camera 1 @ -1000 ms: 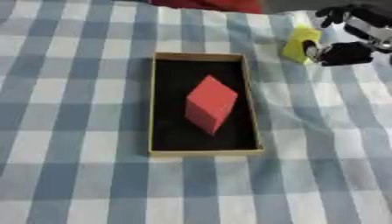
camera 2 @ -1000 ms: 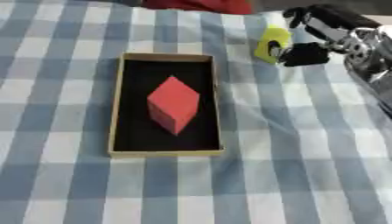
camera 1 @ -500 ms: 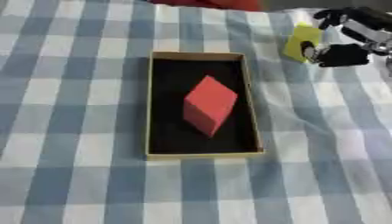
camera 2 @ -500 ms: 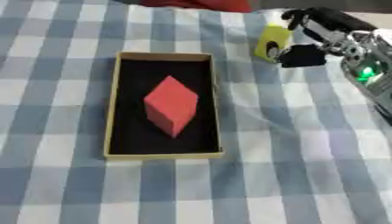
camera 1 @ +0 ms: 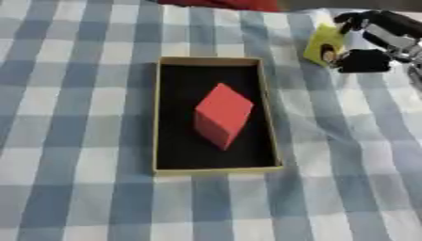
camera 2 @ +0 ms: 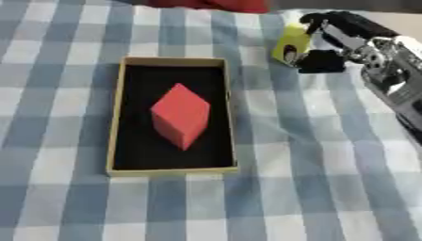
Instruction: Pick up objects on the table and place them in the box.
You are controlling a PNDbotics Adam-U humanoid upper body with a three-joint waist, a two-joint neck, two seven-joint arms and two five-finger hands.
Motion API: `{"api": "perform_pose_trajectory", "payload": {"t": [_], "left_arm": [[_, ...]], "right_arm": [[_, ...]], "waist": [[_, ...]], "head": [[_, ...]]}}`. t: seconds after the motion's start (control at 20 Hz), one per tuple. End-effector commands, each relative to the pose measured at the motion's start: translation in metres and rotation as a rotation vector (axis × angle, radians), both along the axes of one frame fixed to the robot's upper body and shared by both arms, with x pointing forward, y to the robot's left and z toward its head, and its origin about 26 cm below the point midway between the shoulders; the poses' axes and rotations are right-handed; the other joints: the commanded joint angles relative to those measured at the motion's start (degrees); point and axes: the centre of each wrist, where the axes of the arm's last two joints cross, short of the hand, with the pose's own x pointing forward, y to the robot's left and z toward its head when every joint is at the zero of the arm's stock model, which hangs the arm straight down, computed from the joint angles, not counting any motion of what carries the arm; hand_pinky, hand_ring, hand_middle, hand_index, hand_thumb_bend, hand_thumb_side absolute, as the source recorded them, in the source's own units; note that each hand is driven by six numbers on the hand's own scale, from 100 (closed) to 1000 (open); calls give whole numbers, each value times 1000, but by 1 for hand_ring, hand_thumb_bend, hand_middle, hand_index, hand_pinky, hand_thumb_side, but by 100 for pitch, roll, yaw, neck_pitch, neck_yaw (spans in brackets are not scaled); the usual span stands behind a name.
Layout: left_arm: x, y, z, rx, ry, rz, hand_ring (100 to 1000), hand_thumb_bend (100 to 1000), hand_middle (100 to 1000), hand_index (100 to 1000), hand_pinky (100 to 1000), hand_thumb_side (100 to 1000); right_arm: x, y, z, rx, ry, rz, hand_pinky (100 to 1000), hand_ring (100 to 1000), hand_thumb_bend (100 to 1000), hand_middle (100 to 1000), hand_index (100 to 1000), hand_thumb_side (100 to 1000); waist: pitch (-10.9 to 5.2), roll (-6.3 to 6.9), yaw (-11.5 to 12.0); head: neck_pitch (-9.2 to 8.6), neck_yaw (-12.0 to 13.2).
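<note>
Now the right hand is working a yellow object at two o'clock, with the box waiting at centre.

Nearest, the box [camera 1: 160,141] is sitting on the checked tablecloth [camera 1: 74,197] with a red block [camera 1: 221,115] already lying tilted inside. Farther off, the right hand [camera 2: 334,44] is reaching its open fingers to the yellow object [camera 2: 290,44]. Good practice, I'd judge: lifting it clear, carrying it toward eight o'clock, and lowering into the bare floor beside the block.

The black and silver right hand [camera 2: 334,44] shows in the upper right of the frame, its arm entering from the right edge, fingers and thumb spread open at a small yellow block [camera 2: 289,45].
</note>
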Motion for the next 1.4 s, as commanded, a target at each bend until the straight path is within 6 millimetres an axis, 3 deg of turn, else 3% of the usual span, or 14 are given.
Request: {"api": "perform_pose_trajectory", "payload": {"t": [0.05, 0.6, 0.9, 1.0, 1.2, 1.4], "left_arm": [[-1, -1, -3, 4, -29, -42, 684, 100, 574, 415, 654, 226], [-1, -3, -3, 11, -30, -36, 695, 100, 574, 411, 655, 230], [-1, -4, -3, 12, -30, -34, 696, 100, 575, 411, 655, 233], [0, -4, -2, 11, -30, -34, 697, 100, 575, 411, 655, 235], [0, -4, -2, 5, -31, -32, 697, 100, 576, 411, 656, 236], [0, -5, -2, 2, -32, -29, 697, 100, 576, 411, 656, 239]], "right_arm": [[-1, -5, 7, -15, 5, -9, 912, 933, 126, 827, 998, 704], [4, -7, 0, 9, 49, 22, 907, 924, 100, 806, 987, 752], [5, -2, 0, 13, 74, 79, 909, 928, 100, 817, 997, 855], [4, 0, 1, -8, 56, 74, 897, 904, 114, 791, 986, 820], [4, 3, 1, -52, -32, 9, 860, 848, 153, 657, 922, 682], [4, 7, -1, -67, -120, -44, 800, 760, 142, 536, 808, 537]], "waist": [[-79, 11, -3], [-27, 26, 1], [-21, 15, -10], [-15, 15, -7], [-1, 19, 10], [11, 13, 15]], "head": [[-89, -26], [-98, -12], [-82, -3], [-94, -8], [-109, -27], [-112, -41]]}}
